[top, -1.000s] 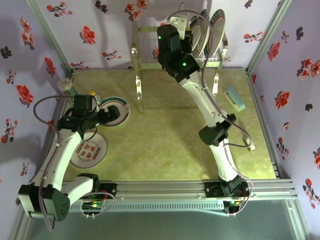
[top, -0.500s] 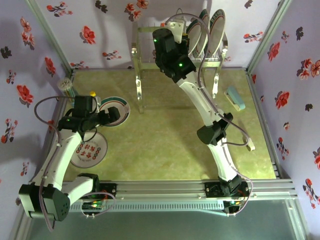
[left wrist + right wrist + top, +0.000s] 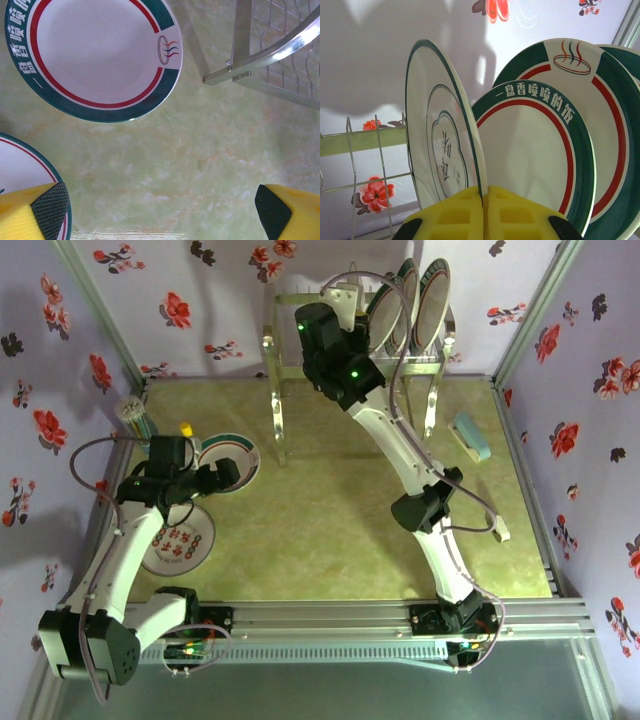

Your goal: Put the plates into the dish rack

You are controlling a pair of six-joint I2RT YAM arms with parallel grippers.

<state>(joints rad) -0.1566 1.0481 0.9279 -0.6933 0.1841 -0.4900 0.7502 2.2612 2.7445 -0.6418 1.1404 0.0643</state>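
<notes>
Plates on the desk, plates at the rack

Nearest you, on the left of the desk [image 3: 330,530], the red-patterned plate [image 3: 178,540] lies flat, partly hidden by the left arm. Just beyond it your left end effector [image 3: 160,210] hangs wide open, gripping nothing, its fingers [image 3: 47,207] spread over bare green-marbled surface. One pad shows over the rim of the near banded plate [image 3: 25,170]. The far banded plate [image 3: 95,55] is white with a red ring inside a dark green band of white characters. It lies flat a little farther on, apart from the first. A strip of bare desk runs between that plate and a leg of the dish rack [image 3: 285,370].

The rack stands on tall legs at the far edge, close to the back wall. Up there your right end effector [image 3: 482,210] is clamped on the lower rim of the motif plate [image 3: 437,145], cream with a thin green edge, held upright. Just beside it on the right stand the racked plates [image 3: 530,150], green-and-red banded and overlapping. You cannot tell whether the held plate sits in a slot. To its left stand open wire bars.
</notes>
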